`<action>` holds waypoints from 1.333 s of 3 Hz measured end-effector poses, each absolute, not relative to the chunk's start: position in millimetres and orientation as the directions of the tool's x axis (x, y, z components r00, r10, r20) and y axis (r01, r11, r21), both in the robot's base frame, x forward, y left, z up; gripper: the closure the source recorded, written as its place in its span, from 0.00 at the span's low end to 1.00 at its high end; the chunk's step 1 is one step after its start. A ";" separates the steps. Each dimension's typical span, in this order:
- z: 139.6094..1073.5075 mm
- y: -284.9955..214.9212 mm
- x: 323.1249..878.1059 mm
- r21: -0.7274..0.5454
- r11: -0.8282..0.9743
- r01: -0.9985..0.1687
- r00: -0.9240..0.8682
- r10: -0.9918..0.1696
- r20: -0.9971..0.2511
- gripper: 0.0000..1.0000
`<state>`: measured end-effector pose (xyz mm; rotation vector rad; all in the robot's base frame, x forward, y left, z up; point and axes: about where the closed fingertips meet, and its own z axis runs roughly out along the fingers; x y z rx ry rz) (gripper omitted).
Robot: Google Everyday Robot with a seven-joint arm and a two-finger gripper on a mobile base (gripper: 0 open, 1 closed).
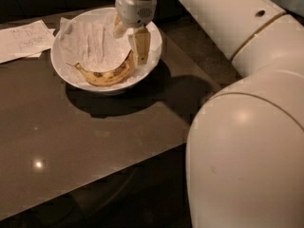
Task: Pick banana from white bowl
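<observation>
Now my hand (130, 47) hangs, fingers apart, over the bowl (58, 68); inside, the banana (107, 76) lies crosswise, stem left.

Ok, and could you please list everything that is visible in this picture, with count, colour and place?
banana: one, yellow with brown spots, lying in the white bowl on its front side
white bowl: one, white, on the table at the far left
paper lining: one, white, crumpled, inside the bowl
paper sheets: at least one, white with writing, left of the bowl
table: one, dark, glossy
gripper: one, white with tan fingers, open, above the banana's right end
arm: one, white, filling the right side
</observation>
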<state>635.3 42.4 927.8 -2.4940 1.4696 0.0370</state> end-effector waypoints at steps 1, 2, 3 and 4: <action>913.0 47.0 638.8 -0.172 -0.479 -0.860 0.503 -0.852 -0.143 0.24; 899.3 51.8 641.5 -0.149 -0.498 -0.854 0.517 -0.845 -0.140 0.24; 887.2 58.6 642.1 -0.127 -0.520 -0.845 0.534 -0.834 -0.139 0.25; 877.6 63.6 643.3 -0.109 -0.529 -0.841 0.540 -0.829 -0.147 0.26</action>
